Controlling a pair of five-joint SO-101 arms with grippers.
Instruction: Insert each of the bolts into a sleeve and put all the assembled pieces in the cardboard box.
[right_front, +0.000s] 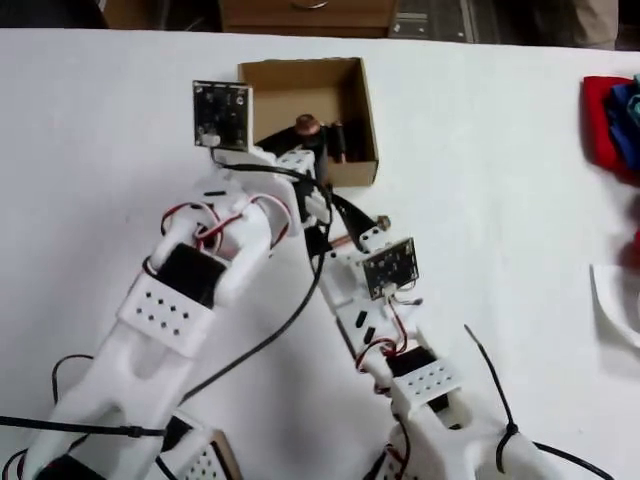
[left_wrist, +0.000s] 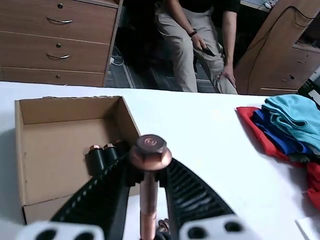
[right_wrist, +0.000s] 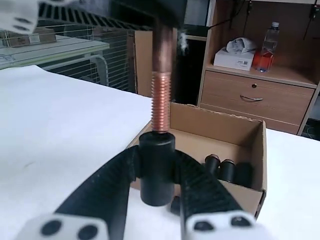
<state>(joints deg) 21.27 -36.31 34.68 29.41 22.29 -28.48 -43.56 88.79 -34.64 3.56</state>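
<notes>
Because the copper bolt is rigid, dense and smooth-shanked, hold it just under the head. The left gripper is clamped there, bolt upright, close to the cardboard box. The right gripper is closed on the black sleeve directly beneath. The right wrist view shows the threaded tip at the sleeve mouth, while the left wrist view shows the bolt head.

Shells: white plastic on left arm and right arm, panels dotted with small holes.
Motors: black blocks.
Cables: red, white, black.
Left hand, right hand: black ribbed fingers, white bases.
</notes>
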